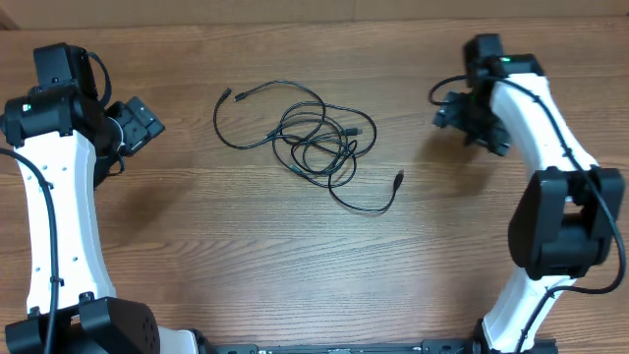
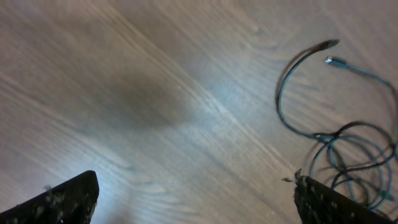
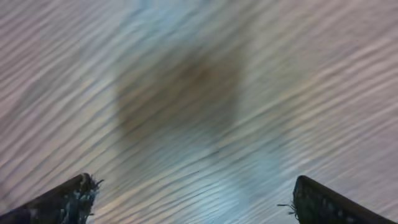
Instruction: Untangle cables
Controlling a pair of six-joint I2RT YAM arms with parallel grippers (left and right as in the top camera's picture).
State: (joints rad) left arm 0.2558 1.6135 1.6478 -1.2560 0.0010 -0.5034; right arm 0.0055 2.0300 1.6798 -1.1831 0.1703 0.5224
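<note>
I see the cables [image 1: 313, 141], thin and black, lying flat on the wooden desk [image 1: 295, 256] as one loose tangle of overlapping loops near its middle. One plug end [image 1: 227, 94] trails out toward the far left, and another plug end [image 1: 399, 178] toward the near right.

We see the cables [image 2: 279, 106] cut off at the left wrist view's right edge; our right wrist view blurs the table [image 3: 199, 93].

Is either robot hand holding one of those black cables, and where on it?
Nothing is held: the left hand and the right hand are both open, clear of the cables.
</note>
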